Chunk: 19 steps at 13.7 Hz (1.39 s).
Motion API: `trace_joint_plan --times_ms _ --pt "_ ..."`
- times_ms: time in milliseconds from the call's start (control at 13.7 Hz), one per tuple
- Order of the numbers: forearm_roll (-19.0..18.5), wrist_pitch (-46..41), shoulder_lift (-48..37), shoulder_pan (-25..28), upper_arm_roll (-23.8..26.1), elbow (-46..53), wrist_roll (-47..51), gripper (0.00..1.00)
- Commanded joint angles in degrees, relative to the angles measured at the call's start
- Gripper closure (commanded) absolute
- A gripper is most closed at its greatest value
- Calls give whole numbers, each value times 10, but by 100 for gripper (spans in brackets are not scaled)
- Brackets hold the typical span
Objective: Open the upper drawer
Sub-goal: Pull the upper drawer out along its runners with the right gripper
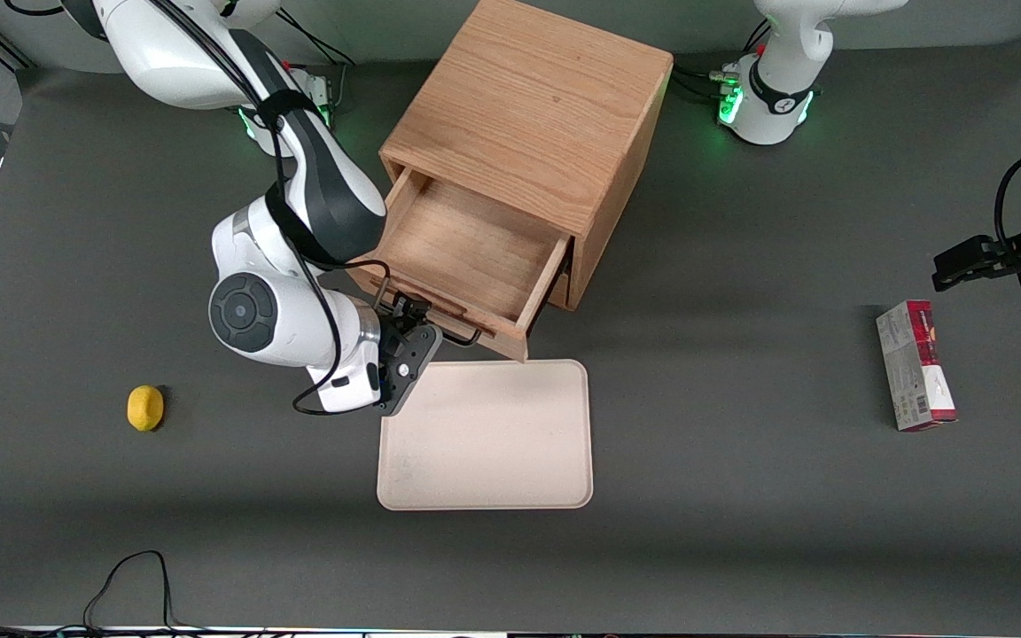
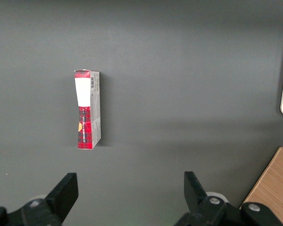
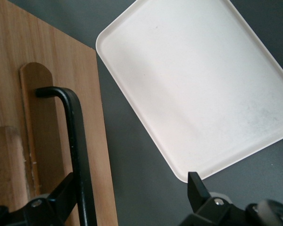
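Nearest us lies the cream tray (image 1: 485, 434). At its 11 o'clock, the gripper (image 1: 410, 341) stands wide, one finger at the black bar handle (image 3: 77, 155) of the pulled-out upper drawer (image 1: 466, 257).

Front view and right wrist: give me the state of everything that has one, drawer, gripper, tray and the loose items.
Upper drawer: pulled well out, inside bare.
Black handle: one finger beside it, not clamped.
Gripper: open, at the drawer front.
Tray: flat on the table, nothing on it.
Lemon: loose on the table, toward the working arm's end.
Red box: lying flat, toward the parked arm's end.
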Motion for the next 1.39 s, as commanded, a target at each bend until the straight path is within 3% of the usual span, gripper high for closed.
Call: trace_joint_plan --times_ms 0,1314 --pt "12 -5 21 -10 0 30 -17 0" --pt "4 -4 61 -32 0 75 -29 0"
